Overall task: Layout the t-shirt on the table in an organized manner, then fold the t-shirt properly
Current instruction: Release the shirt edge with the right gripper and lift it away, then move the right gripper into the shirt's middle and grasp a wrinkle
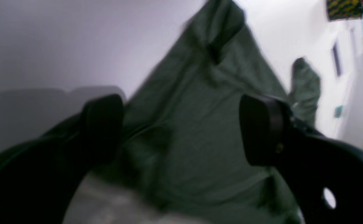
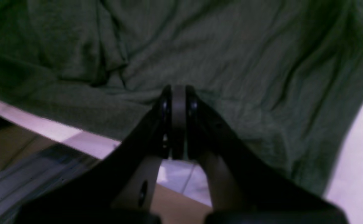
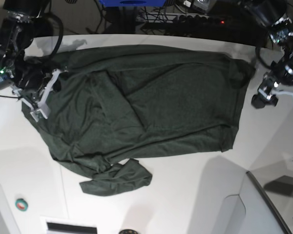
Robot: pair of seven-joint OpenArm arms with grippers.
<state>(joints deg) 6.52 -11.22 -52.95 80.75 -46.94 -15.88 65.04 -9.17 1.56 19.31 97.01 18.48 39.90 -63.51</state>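
Left gripper (image 3: 260, 99) spread wide, holding nothing — poised just off the hem of the plain dark green cotton t-shirt (image 3: 151, 102). Right gripper (image 3: 36, 105) pinched fully together at the opposite shirt edge; grip on cloth unclear. Shirt sprawled, creased, across the glossy white table (image 3: 185, 195) — bare tabletop beyond both grippers.

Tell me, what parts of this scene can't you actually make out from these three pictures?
- Right gripper: shut; the right wrist view is too dim to show whether t-shirt cloth is pinched.
- Base view: the arm hides the shirt's edge there.
- Left gripper: open above the cloth; the left wrist view is blurred.
- Small round teal object on the table: too small to identify.
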